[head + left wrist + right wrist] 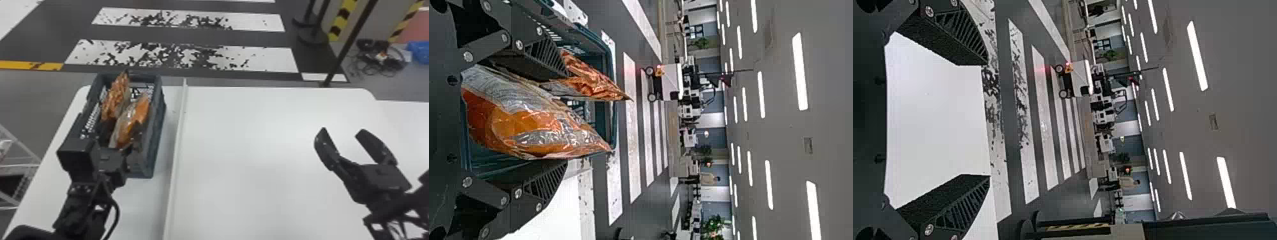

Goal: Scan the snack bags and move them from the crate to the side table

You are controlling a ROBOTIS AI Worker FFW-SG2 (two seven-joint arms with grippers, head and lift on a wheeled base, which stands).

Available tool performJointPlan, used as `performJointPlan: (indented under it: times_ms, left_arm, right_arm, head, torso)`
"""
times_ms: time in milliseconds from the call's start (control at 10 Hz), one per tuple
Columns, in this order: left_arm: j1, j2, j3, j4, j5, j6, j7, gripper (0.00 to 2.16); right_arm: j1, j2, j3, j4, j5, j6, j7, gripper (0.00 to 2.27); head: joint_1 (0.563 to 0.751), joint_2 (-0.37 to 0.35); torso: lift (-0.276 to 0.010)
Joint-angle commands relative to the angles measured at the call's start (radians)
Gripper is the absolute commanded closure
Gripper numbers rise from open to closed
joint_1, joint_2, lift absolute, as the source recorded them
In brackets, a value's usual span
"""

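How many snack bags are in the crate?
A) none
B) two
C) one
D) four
B: the head view shows the left bag and the right bag, both with orange on them, side by side in the crate.

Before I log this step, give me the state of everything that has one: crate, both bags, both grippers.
Crate: open-topped, holding both bags.
Left bag: in the crate, wrinkled.
Right bag: in the crate, between the left gripper's fingers.
Left gripper: open, around the right bag.
Right gripper: open, empty.
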Motion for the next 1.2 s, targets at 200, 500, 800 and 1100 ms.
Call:
performJointPlan:
  times_ms: [200, 500, 800, 1100]
  left_arm:
    - [-0.005, -0.016, 0.006, -0.008, 0.008, 0.046, -0.013, 2.08]
    - [0.039, -0.018, 0.003, -0.101, -0.011, 0.009, 0.019, 2.13]
    - [0.117, -0.016, 0.001, -0.292, -0.037, -0.006, 0.076, 2.13]
    - [0.18, -0.015, -0.037, -0.479, 0.005, -0.043, 0.088, 2.14]
  right_arm:
    - [-0.009, 0.0, 0.0, 0.006, -0.008, -0.007, 0.0, 0.12]
    - [-0.009, 0.0, 0.0, 0.009, -0.011, -0.01, 0.0, 0.12]
    - [-0.005, 0.0, -0.003, 0.013, -0.022, -0.066, -0.002, 0.12]
    - [-0.001, 0.0, -0.016, 0.023, -0.022, -0.105, -0.009, 0.12]
  head:
    - [0.695, -0.043]
    - [0.695, -0.043]
    - [0.695, -0.053]
    - [0.695, -0.081]
  torso:
    - [-0.087]
    - [-0.087]
    - [-0.087]
    - [-0.087]
